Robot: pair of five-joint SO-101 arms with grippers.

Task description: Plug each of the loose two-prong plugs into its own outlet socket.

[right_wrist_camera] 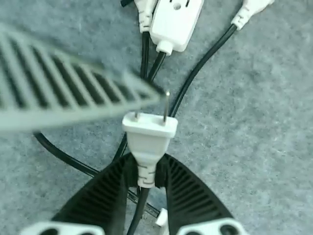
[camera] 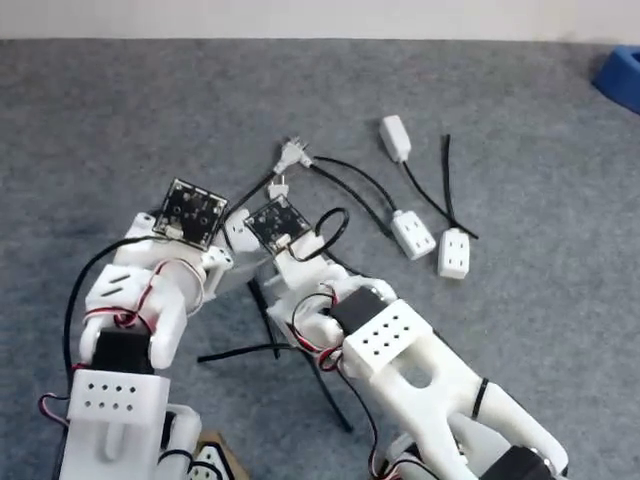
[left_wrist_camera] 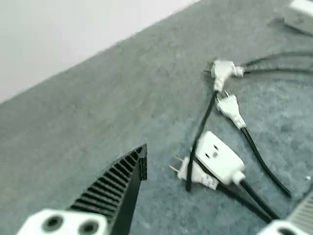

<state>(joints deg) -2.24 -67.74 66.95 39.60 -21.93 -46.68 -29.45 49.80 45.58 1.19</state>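
Observation:
My right gripper is shut on the neck of a white two-prong plug, and the plug's prongs point toward a white outlet socket a short way ahead. My left gripper is open, its black finger hovering over the carpet beside that same socket. A loose plug lies against the socket's side. Two more white plugs lie farther off on black cords. In the high view both wrists meet near the socket.
Two white outlet blocks lie to the right and a third farther back. Black cords cross the grey carpet between them. A blue object sits at the back right corner. The left arm's ribbed finger crosses the right wrist view.

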